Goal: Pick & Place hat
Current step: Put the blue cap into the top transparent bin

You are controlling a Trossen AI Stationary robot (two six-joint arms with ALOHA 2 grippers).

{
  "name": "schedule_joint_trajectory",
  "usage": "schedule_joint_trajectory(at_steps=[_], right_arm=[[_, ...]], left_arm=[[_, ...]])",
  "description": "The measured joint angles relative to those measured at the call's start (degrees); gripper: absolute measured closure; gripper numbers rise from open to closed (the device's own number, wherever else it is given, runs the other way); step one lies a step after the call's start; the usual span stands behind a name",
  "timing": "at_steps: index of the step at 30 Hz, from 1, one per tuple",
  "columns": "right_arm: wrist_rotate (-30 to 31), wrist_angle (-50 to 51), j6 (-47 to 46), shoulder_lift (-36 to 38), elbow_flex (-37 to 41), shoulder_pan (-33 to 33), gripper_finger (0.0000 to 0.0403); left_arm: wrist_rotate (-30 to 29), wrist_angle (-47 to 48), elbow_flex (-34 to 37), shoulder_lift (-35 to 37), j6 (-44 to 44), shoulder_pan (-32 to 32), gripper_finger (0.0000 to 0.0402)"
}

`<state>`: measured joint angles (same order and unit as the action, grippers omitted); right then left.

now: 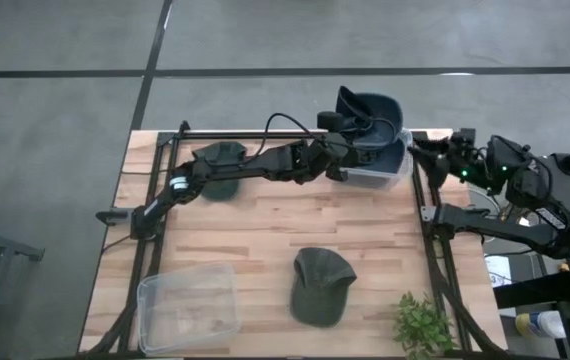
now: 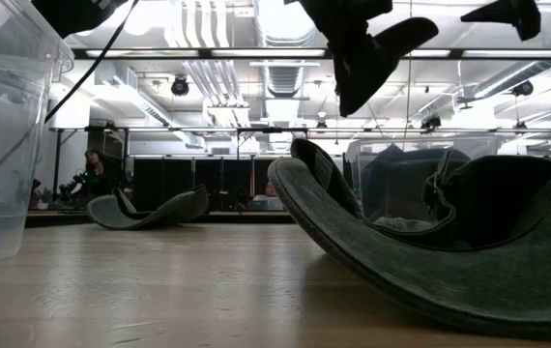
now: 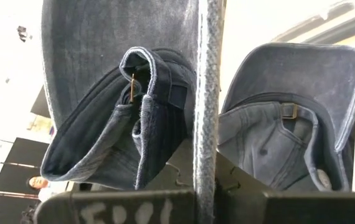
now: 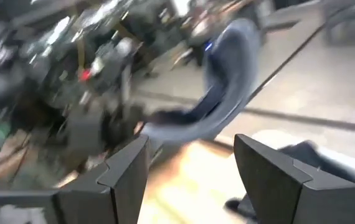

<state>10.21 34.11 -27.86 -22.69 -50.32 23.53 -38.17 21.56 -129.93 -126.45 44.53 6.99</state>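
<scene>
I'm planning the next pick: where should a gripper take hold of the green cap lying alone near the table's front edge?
Grip the green cap at its brim, coming straight down: it lies crown-down and the brim curves up off the table, so a finger can likely slip beneath.

Wooden butcher-block table [image 1: 265,230] of pale planks, standing on a grey concrete floor [image 1: 55,120] crossed by dark seam lines [image 1: 155,50]. Black frame rails [image 1: 165,170] run along the table's edges. At table height the room beyond is a large industrial hall: an open ceiling with silver ventilation ducts [image 2: 203,39], rows of bright strip lights [image 2: 285,53] and round hanging lamps [image 2: 180,86]. A dark band of wall panels [image 2: 188,184] spans the far side. A person [image 2: 92,174] sits far back at the left, beside cluttered equipment too small to identify.
</scene>
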Motion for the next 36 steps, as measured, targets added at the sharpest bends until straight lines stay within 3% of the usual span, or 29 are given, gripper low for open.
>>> schedule_joint_trajectory(at_steps=[4,20,36], right_arm=[[6.72,-0.51,-1.99,-0.94,-1.3,0.04,0.0174],[7.07,-0.71,-14.32,-9.06,-2.1,0.02,0.0177],[9.45,-6.02,-19.17,-11.92,-2.08,0.15,0.0177]], left_arm=[[-0.23,-0.04,0.0,0.0,0.0,-0.4,0.0401],[-4.34,-1.76,0.0,0.0,0.47,-0.23,0.0401],[-4.83,-2.05,0.0,0.0,0.37,-0.77,0.0401]])
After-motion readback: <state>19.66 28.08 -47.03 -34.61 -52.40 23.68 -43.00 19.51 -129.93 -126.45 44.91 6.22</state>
